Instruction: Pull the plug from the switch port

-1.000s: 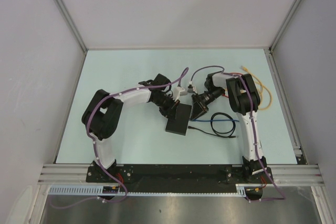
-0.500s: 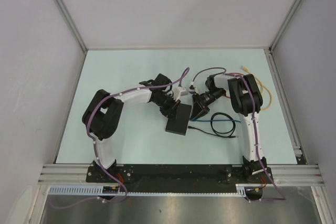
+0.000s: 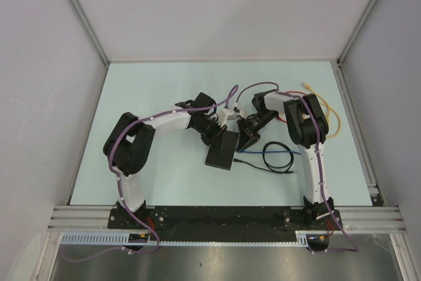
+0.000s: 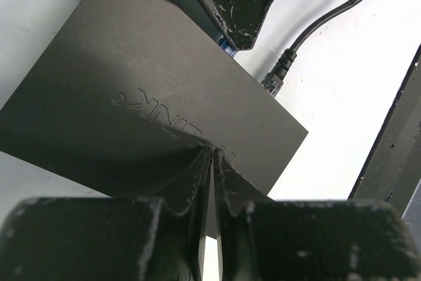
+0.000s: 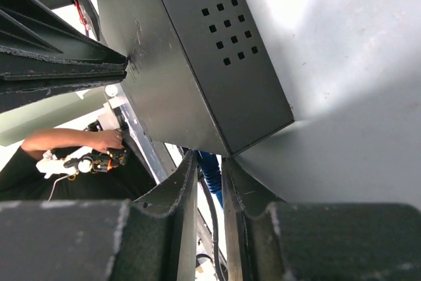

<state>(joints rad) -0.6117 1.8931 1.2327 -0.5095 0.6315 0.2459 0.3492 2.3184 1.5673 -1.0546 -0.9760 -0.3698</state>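
The switch [image 3: 221, 152] lies just near of mid-table on the pale tabletop [image 3: 151, 90] in the top view, between the two arms, with the left gripper [image 3: 214, 133] on its middle and the right gripper [image 3: 245, 137] just beside its right edge. A loose black cable [image 3: 263, 166] and a nearly straight blue cable [image 3: 283, 151] trail away to the right. In the left wrist view the switch [image 4: 151, 97] shows its broad lettered face. The left gripper [image 4: 209, 162] has its fingers pressed almost together, with only a sliver of gap, and the tips bear on the middle of that face, by the lettering. This reads as pinning the box down, not clasping it. At the far edge a blue plug [image 4: 227, 47] sits against the socket side, right under the tips of the right gripper [image 4: 240, 41]. The black cable's end lies beside the box, apparently not plugged in. In the right wrist view the vented side of the switch [image 5: 217, 37] takes up the upper middle of the frame. The right gripper [image 5: 209, 162] has its fingers drawn narrow with the blue lead running in the slot between them, but whether the pads have met the plug I cannot tell. Judging by this, the box is braced and the plug is bracketed. The plug looks still seated, so the pull itself has not yet been done.
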